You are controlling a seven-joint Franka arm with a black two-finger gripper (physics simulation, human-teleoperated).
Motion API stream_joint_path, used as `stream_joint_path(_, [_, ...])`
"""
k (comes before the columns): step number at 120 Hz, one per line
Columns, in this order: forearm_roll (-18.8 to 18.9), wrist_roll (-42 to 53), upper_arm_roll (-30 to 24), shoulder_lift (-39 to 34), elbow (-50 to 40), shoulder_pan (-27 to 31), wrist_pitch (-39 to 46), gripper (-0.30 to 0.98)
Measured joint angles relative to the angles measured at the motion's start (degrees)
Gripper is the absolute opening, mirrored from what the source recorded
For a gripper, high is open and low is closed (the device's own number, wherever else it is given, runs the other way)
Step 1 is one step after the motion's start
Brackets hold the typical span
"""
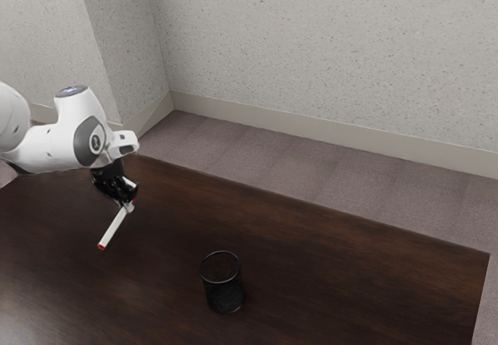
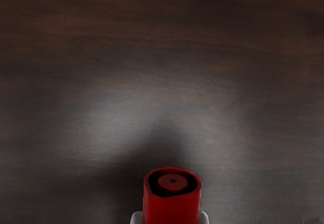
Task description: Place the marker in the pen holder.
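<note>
Black two-finger gripper (image 1: 129, 205): clamped on the marker near one red end. White marker with red ends (image 1: 113, 229): tilted, apparently raised off the table. Black cylindrical mesh pen holder (image 1: 224, 294): upright, well apart, near the exterior view's middle. Progress: grasp made; carrying, aligning over the mouth and release remain. Dark brown wooden table (image 1: 311, 248): broad stretch between marker and holder, room for travel; far edge beyond both.
</note>
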Motion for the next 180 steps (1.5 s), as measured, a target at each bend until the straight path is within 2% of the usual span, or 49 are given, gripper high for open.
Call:
stream_joint_path(25, [1.58, 1.08, -0.23, -11.48, -0.04, -9.24, -4.97, -0.10])
stream_joint_path(42, [2.12, 2.34, -0.52, -16.49, -0.24, -15.77, -8.64, -0.10])
stream_joint_path(74, [1.44, 4.88, -1.10, -18.41, -0.13, -27.42, -11.61, -0.10])
stream_joint_path(105, [-2.13, 6.65, -2.92, -15.47, -0.24, -31.88, -12.32, -0.10])
stream_joint_path(136, [-3.39, 7.81, -2.27, -14.26, -2.58, -35.32, -13.33, -0.10])
stream_joint_path(142, [-3.34, 8.04, -2.18, -14.42, -2.68, -34.88, -14.06, -0.05])
stream_joint_path(166, [-3.77, 9.66, -2.07, -14.72, -2.06, -30.94, -17.18, 0.36])
stream_joint_path(172, [-1.94, 9.99, -1.91, -14.83, 1.24, -29.89, -19.63, 0.43])
stream_joint_path(180, [2.78, 10.42, -1.77, -14.88, 9.84, -28.48, -25.26, 0.50])
